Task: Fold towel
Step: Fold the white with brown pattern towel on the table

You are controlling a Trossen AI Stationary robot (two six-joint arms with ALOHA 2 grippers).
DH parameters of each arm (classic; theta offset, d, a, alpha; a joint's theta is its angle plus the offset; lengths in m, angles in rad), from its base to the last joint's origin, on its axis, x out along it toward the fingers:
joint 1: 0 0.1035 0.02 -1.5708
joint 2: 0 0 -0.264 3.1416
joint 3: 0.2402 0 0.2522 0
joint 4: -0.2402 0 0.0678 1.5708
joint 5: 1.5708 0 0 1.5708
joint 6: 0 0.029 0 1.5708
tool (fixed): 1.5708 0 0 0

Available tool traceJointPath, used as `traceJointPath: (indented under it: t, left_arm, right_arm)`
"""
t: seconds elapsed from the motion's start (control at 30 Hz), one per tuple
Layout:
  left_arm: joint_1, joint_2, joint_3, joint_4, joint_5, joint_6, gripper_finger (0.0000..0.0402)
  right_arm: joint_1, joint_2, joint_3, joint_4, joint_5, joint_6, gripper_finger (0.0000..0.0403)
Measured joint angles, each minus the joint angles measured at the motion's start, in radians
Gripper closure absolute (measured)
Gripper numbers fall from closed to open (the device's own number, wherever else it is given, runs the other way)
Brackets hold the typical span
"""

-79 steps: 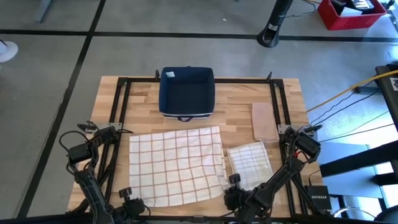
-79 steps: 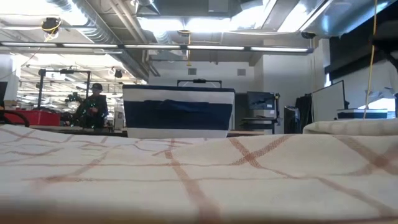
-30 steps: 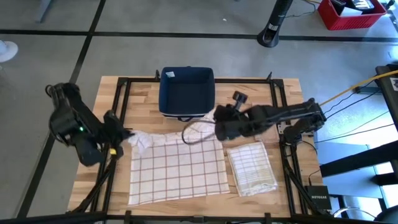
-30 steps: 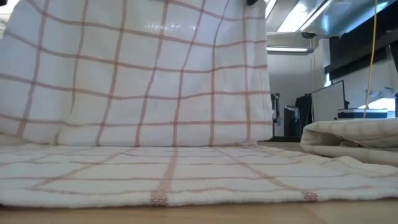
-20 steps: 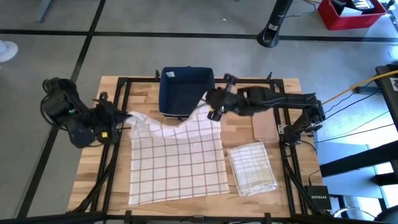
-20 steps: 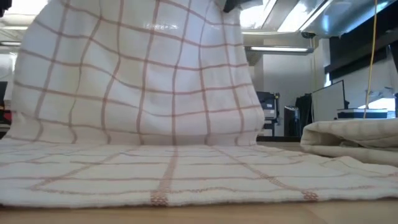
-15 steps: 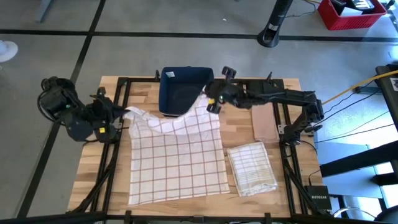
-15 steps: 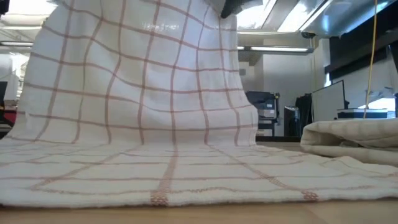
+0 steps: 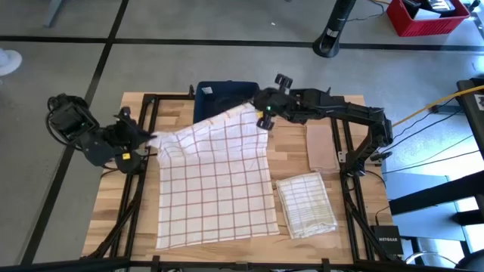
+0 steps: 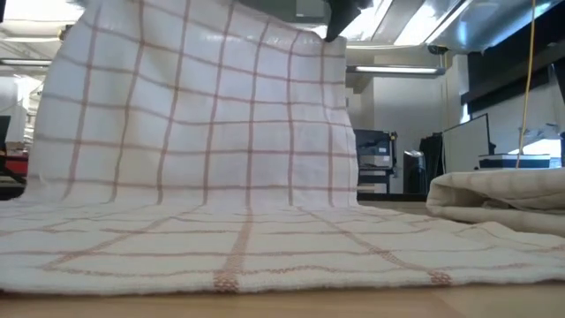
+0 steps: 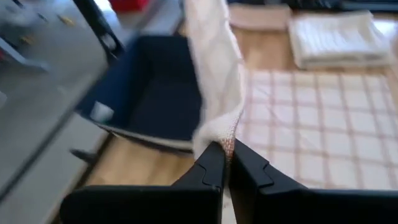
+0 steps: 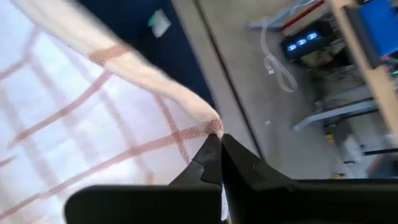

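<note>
High view gave me the layout, working from the table's left edge. My left hand (image 9: 144,140) sat near that edge, pinched tight on one far corner of the checked towel (image 9: 215,185); its wrist view showed the fingers (image 11: 211,171) closed on only a bunched tip of cloth. That thin bite was my first worry: I judged any tug along the raised edge could pull the corner free and drop that side. The towel's near half lay flat on the table, reaching toward the near edge, while the far half hung lifted between both hands. Behind it, by the far edge, stood the dark blue bin (image 9: 219,94); I thought a sagging edge could catch on its rim. My right hand (image 9: 266,113), beside the bin, was clamped on the other corner, again by the very tip. Uneven travel would skew the fold. A folded towel (image 9: 306,204) lay toward the right edge, just beside the towel, and could be dragged.
</note>
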Motion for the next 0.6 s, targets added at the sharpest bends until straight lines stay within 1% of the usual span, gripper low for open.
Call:
traceJointPath:
  t: [0.1,0.2,0.33,0.47,0.6]
  left_arm:
    - [-0.001,0.004,-0.026,0.001,0.097,-0.047,0.04]
    - [-0.001,0.011,-0.065,0.001,0.169,-0.094,0.04]
    - [-0.008,0.025,-0.129,0.012,0.268,-0.163,0.04]
    - [-0.049,0.031,-0.191,0.076,0.342,-0.214,0.04]
    - [-0.102,0.052,-0.208,0.148,0.369,-0.257,0.04]
  right_arm:
    - [0.034,0.0,0.0,-0.072,-0.025,0.06,0.04]
    - [0.073,0.0,0.0,-0.146,-0.037,0.125,0.04]
    - [0.139,0.0,0.0,-0.205,-0.107,0.237,0.04]
    - [0.219,0.0,-0.004,-0.22,-0.172,0.317,0.04]
    - [0.292,0.001,-0.051,-0.221,-0.18,0.394,0.04]
